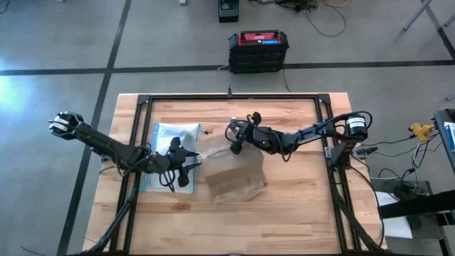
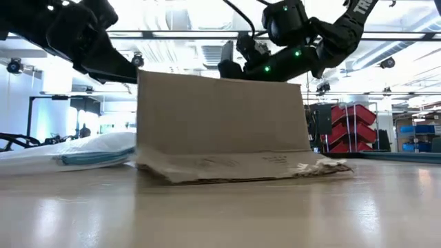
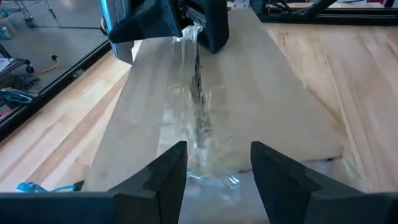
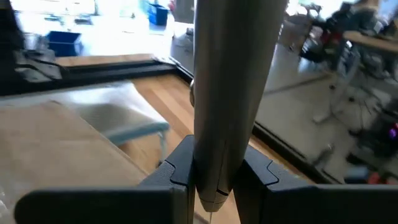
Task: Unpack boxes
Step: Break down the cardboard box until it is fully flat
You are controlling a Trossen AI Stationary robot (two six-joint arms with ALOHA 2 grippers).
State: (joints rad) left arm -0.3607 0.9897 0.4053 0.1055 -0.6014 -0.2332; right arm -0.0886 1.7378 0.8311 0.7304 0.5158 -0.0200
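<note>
Box (image 1: pixel 236 179) sits mid-tabletop (image 1: pixel 298 213), still taped. Right pincer (image 4: pixel 211 186) grips a grey metal tool at the clear tape (image 3: pixel 194 93) on its top; left pincer (image 3: pixel 217 165), spread, waits at the box's other end. Unpacking barely begun.

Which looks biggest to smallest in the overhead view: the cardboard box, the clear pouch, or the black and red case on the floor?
1. Cardboard box, largest.
2. and 3. Clear pouch and black and red case look close. The left arm covers part of the pouch, and the case sits lower on the floor, so I won't rank them.
</note>
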